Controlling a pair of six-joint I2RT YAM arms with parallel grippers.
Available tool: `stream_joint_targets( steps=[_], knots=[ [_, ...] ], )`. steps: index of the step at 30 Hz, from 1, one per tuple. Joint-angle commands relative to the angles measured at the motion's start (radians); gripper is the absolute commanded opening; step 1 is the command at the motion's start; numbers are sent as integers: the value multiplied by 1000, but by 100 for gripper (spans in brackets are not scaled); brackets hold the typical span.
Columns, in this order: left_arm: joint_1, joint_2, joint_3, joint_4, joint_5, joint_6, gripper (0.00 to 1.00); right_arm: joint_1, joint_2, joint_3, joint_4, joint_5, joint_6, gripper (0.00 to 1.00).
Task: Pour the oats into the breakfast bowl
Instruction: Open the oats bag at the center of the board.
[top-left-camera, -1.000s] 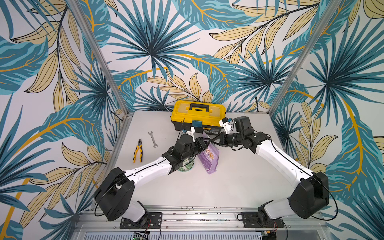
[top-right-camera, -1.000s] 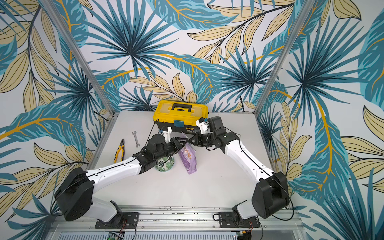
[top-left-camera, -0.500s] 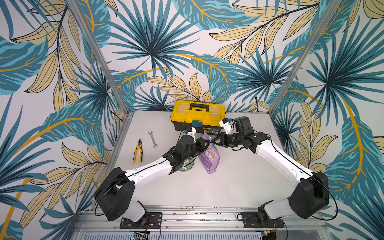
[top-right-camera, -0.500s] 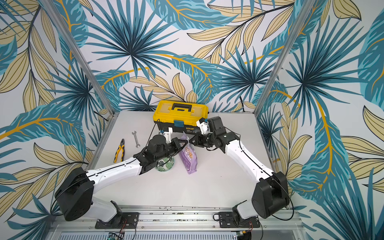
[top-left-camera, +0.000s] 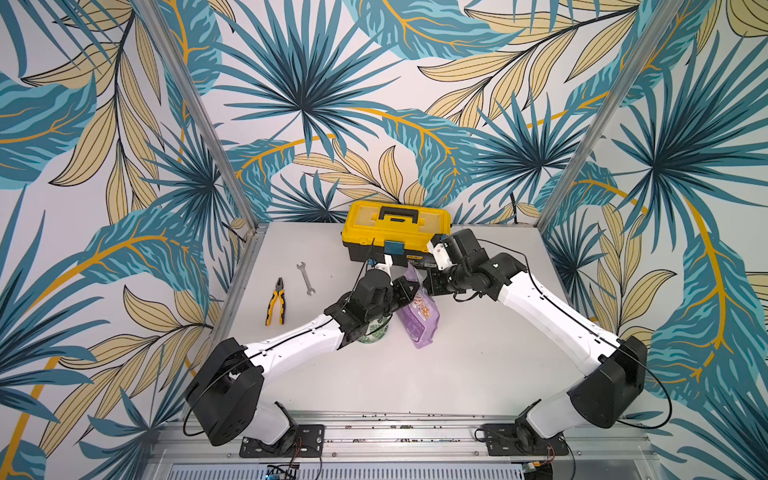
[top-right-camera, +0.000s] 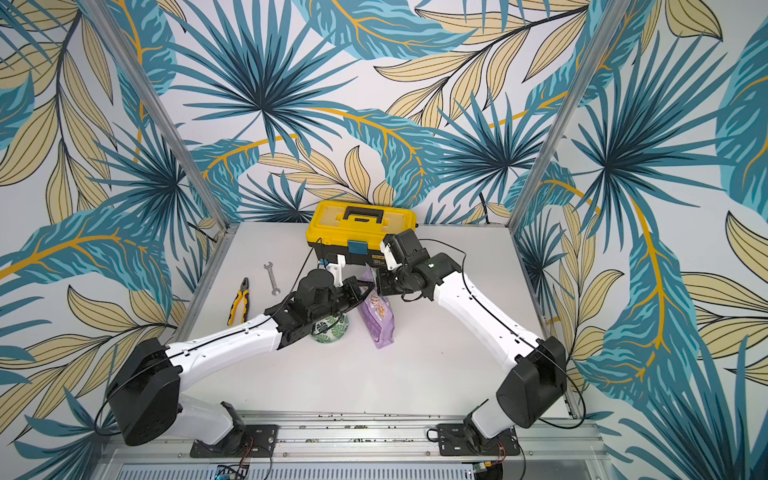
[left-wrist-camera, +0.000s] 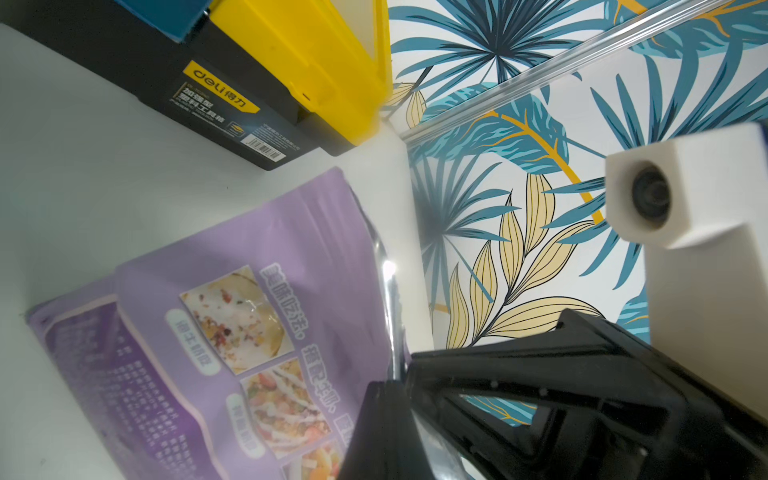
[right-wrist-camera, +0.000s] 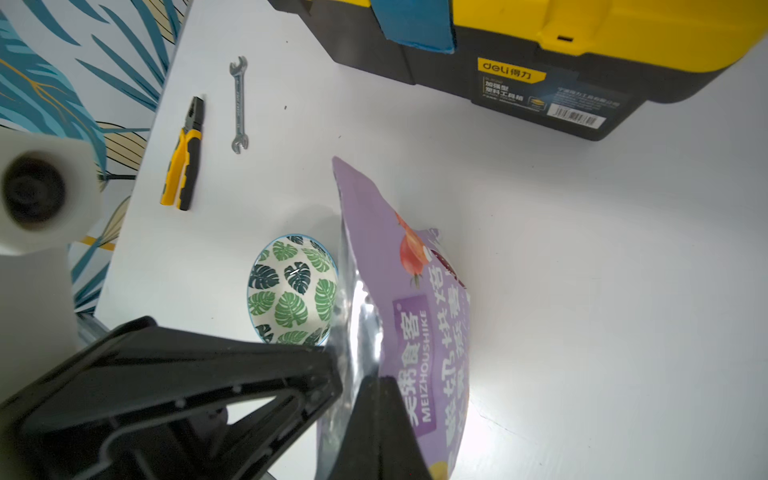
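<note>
Pouch grip: pinching the lilac pouch (top-left-camera: 417, 309) at its top edge with both grippers.
Clenching left gripper (left-wrist-camera: 399, 382) and right gripper (right-wrist-camera: 349, 374) on opposite lips of the thin film, silver lining showing, oats hidden inside. Standing near the centre of the table (top-left-camera: 457, 374), just beside the monstera-leaf bowl (right-wrist-camera: 291, 291) at its 9 o'clock, yellow toolbox (top-left-camera: 395, 228) at 12 o'clock. Probably handling as light, floppy, slippery film, contents shifting when tipped; holding best along the stiffer top seam, tipping slowly toward that narrow bowl.
</note>
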Motion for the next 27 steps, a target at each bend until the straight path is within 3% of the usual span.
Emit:
stream_joint_targets(
  steps=[1, 11, 16, 17, 19, 20, 22, 23, 26, 27],
  knots=[
    [-4, -83, 0, -111, -76, 41, 0, -24, 32, 17, -143, 331, -35, 0],
    [-6, -181, 4, -228, -176, 74, 0, -21, 45, 56, -202, 527, -39, 0],
    [-6, -187, 25, -252, -168, 102, 0, -21, 1, 56, -121, 343, -64, 2],
    [-6, -185, 29, -252, -161, 108, 0, -21, -4, 62, -113, 302, -66, 14],
    [-6, -176, 37, -252, -149, 116, 0, -21, -7, 76, -107, 237, -65, 23],
    [-5, -170, 38, -246, -141, 117, 0, -21, -7, 80, -107, 218, -65, 18],
    [-6, -162, 40, -234, -133, 117, 0, -21, -4, 86, -110, 203, -63, 1],
    [-5, -160, 40, -225, -129, 118, 2, -21, -4, 86, -111, 196, -62, 0],
    [-6, -148, 55, -211, -112, 119, 27, -21, -9, 86, -106, 150, -55, 0],
    [-6, -143, 63, -211, -106, 119, 32, -21, -11, 86, -103, 136, -51, 0]
  ],
)
